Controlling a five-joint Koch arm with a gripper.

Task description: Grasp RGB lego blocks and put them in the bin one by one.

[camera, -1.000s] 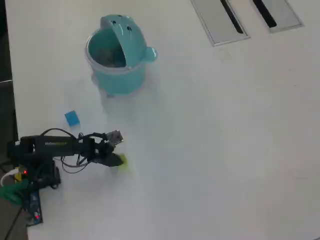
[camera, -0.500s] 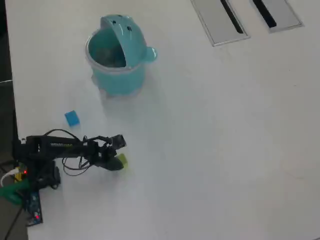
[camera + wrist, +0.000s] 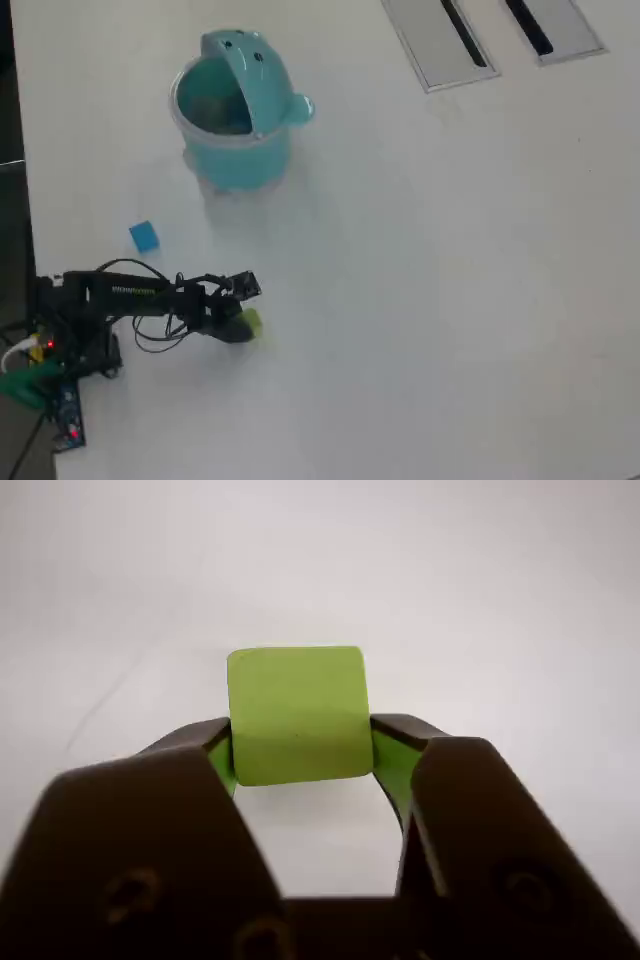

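Gripper [image 3: 300, 755] closed on the yellow-green block [image 3: 297, 715], jaws pressing its two sides, white table [image 3: 480, 600] behind it in the wrist view. Seen from overhead, arm [image 3: 120, 295] stretched rightward from the lower left, block [image 3: 250, 322] at its tip; blue block [image 3: 144, 236] lying apart just above the arm. Teal bin [image 3: 235, 110] well above, lid flipped up, two grey slotted panels [image 3: 440, 40] at the top right.
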